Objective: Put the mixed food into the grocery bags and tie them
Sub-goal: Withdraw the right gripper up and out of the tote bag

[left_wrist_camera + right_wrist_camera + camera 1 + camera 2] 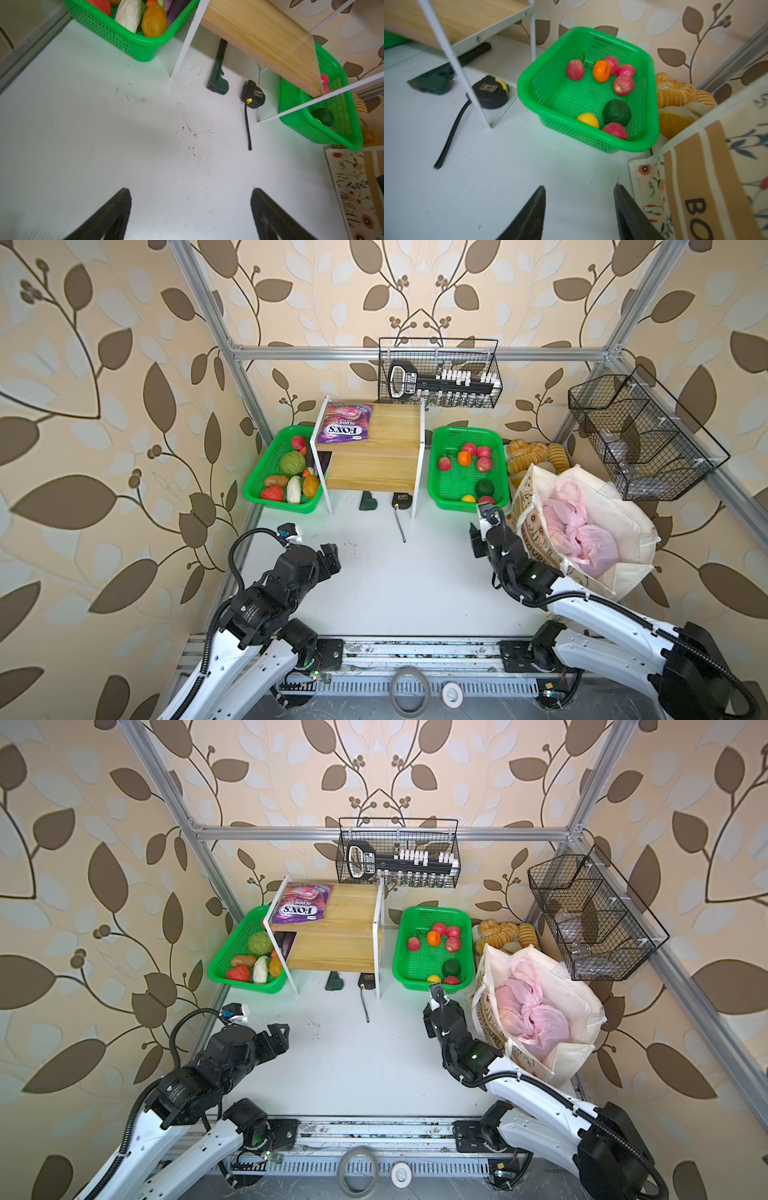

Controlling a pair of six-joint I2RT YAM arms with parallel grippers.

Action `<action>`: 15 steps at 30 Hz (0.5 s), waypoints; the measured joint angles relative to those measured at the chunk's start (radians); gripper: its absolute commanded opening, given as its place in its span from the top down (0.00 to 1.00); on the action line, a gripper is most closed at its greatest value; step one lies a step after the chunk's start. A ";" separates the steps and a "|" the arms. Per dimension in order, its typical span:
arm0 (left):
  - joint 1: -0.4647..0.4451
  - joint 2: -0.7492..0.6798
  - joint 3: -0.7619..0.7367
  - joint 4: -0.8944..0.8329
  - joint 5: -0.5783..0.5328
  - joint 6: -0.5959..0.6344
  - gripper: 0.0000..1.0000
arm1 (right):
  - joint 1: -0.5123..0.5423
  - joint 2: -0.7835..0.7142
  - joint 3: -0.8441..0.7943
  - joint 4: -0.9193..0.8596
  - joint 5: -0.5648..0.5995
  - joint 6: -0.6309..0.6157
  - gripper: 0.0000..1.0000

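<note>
Filling the cream tote (633, 526), the pink bag (582, 539) looks knotted; left gripper (191, 191) wide, right gripper (579, 187) half-spread.

Bright, even light, wide-angle bending at edges, right wrist view slightly blurred.

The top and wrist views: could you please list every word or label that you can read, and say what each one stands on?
"FOX'S": on the purple packet on the wooden shelf, upside down in both top views.
"BERRIES": same packet, smaller print.
"BO": on the canvas tote, cut off in the right wrist view.
Label on the black device in the wire basket: too small to read.
</note>
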 measured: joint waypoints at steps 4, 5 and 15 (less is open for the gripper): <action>0.000 0.009 -0.026 0.001 -0.014 0.006 0.06 | -0.149 -0.007 -0.083 0.145 -0.068 -0.027 0.46; 0.000 0.016 -0.026 0.003 -0.015 0.008 0.06 | -0.190 -0.007 -0.115 0.185 -0.095 -0.037 0.46; 0.000 0.076 -0.029 0.050 -0.040 0.019 0.04 | -0.375 0.066 -0.231 0.446 -0.357 -0.098 0.44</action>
